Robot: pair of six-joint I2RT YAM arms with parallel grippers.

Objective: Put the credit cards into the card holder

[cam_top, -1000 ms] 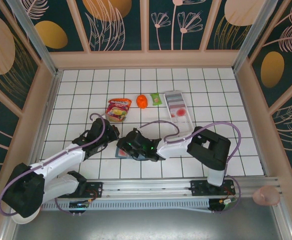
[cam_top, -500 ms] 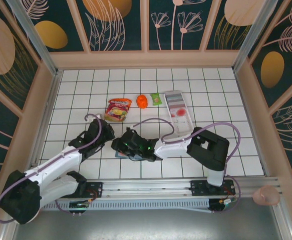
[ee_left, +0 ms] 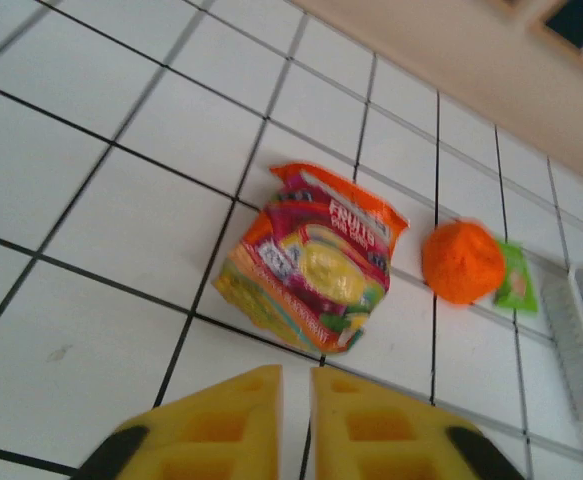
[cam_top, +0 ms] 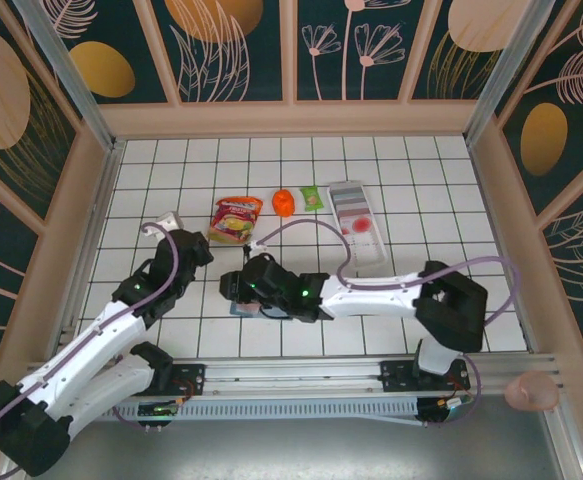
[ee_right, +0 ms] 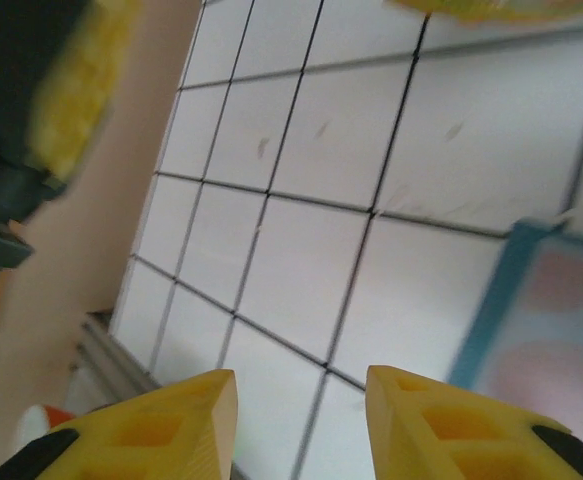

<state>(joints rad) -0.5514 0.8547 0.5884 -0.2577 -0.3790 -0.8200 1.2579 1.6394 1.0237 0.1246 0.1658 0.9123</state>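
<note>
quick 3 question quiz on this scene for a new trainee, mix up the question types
1. True or false: the right gripper is clamped on something.
2. Multiple choice: what lies between the snack packet and the green packet? A) the white tray B) the orange ball C) nothing
3. Short answer: in the right wrist view, what is the teal-edged thing to the right of the fingers?

Key
1. False: the fingers stand apart with only floor between them.
2. B
3. The card holder
</note>
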